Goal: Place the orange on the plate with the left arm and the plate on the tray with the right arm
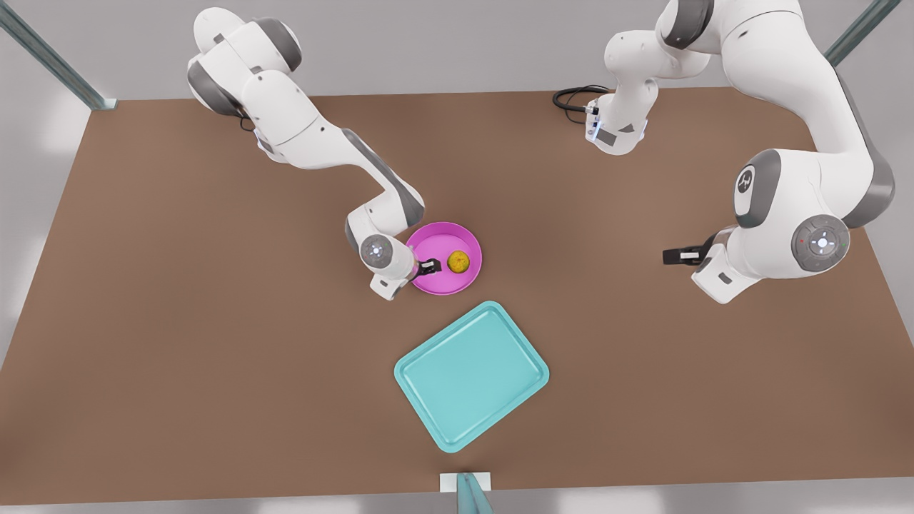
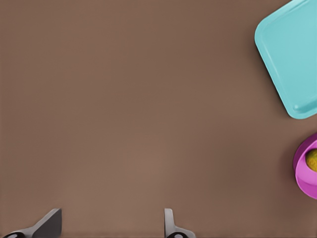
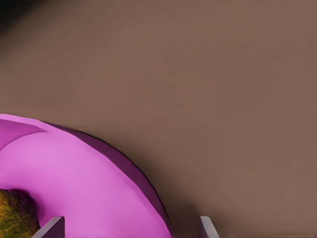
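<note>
The orange (image 1: 458,261) lies inside the pink plate (image 1: 457,284) in the middle of the brown table. My right gripper (image 1: 428,267), on the arm at the front view's left, hovers at the plate's rim on that side. Its open fingers straddle the rim in the right wrist view, where the gripper (image 3: 130,220), the plate (image 3: 74,173) and the orange (image 3: 15,218) appear close up. The turquoise tray (image 1: 471,375) sits in front of the plate. My left gripper (image 1: 671,255) waits open at the front view's right, far from both; its view (image 2: 113,213) shows the tray (image 2: 292,54), plate (image 2: 303,171) and orange (image 2: 312,159).
A black cable (image 1: 575,96) loops near the table's back edge. Metal posts stand at the back corners, and a white bracket (image 1: 465,482) sits at the front edge. Bare brown tabletop lies between the plate and the left gripper.
</note>
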